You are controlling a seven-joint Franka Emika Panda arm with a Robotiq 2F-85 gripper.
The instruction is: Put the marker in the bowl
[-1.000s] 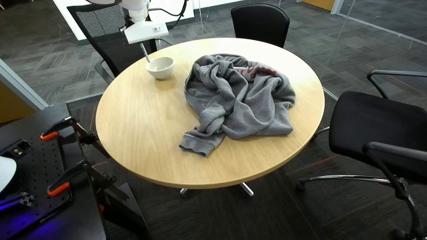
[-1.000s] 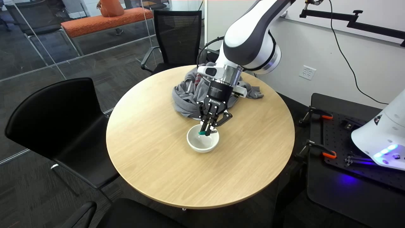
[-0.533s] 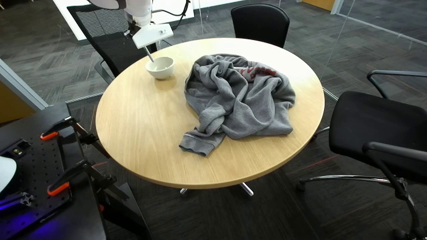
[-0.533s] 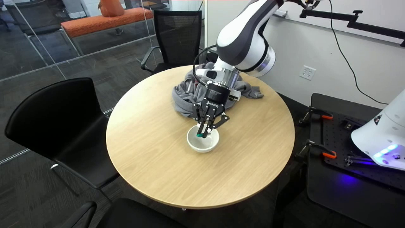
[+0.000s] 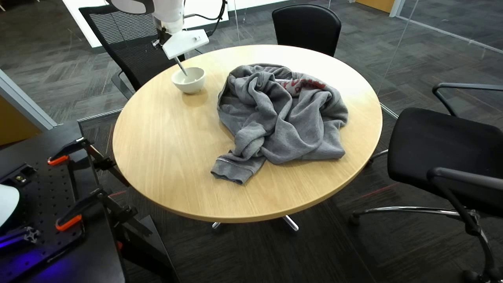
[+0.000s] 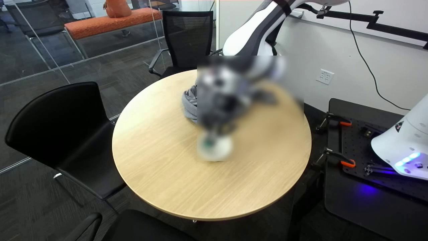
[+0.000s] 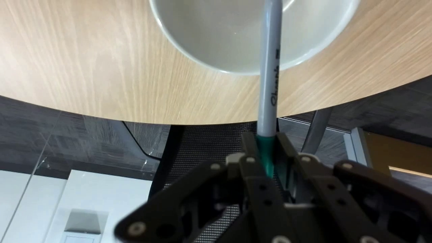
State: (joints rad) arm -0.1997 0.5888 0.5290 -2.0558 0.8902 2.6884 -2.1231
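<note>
Marker is shifting toward 4 o'clock in an exterior view since the earlier frame, its free end now reaching over the bowl.
Gripper is clamping the marker's green end, fingers drawn in against both its sides; the wrist view is showing the grey barrel extending toward 12 o'clock, crossing the bowl's rim just on the 5 side of 6 o'clock. Whether the free end is touching the bowl's inside or hovering above is not determinable. Bowl is standing upright on the round table, between its 10 and 11 o'clock in an exterior view, pale inner wall showing a glint. Grey garment is lying apart at the bowl's 4 o'clock.
</note>
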